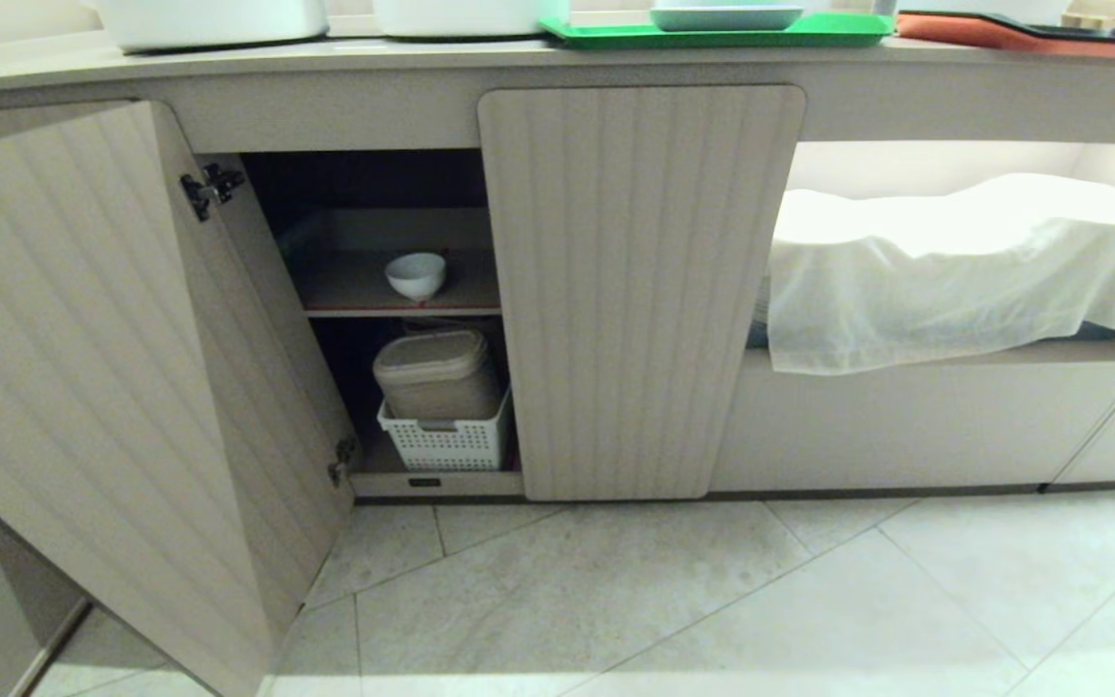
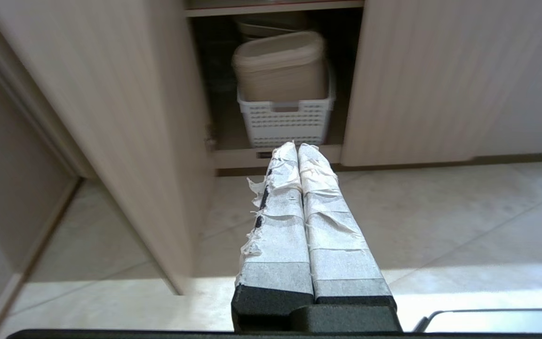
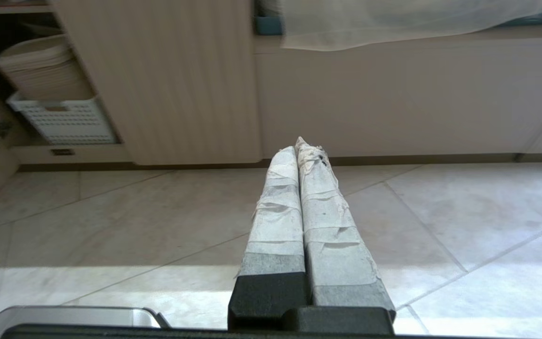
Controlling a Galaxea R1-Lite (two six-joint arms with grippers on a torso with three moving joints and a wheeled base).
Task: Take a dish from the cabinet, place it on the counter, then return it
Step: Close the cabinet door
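Observation:
The dish (image 1: 415, 275), a small white bowl, stands upright on the upper shelf inside the cabinet (image 1: 641, 290). The cabinet's left door (image 1: 103, 387) is swung wide open and its right door is closed. The counter (image 1: 228, 66) runs along the top of the head view. Neither arm shows in the head view. My left gripper (image 2: 297, 147) hangs low over the floor in front of the open compartment, taped fingers pressed together, holding nothing. My right gripper (image 3: 297, 143) is also shut and empty, out in front of the closed door.
Below the shelf a white perforated basket (image 1: 443, 440) holds a beige lidded container (image 1: 436, 373). A white cloth (image 1: 945, 271) drapes over a recess to the right. On the counter are white pots (image 1: 214, 19), a green tray (image 1: 712, 34) with a plate and an orange item (image 1: 1022, 39).

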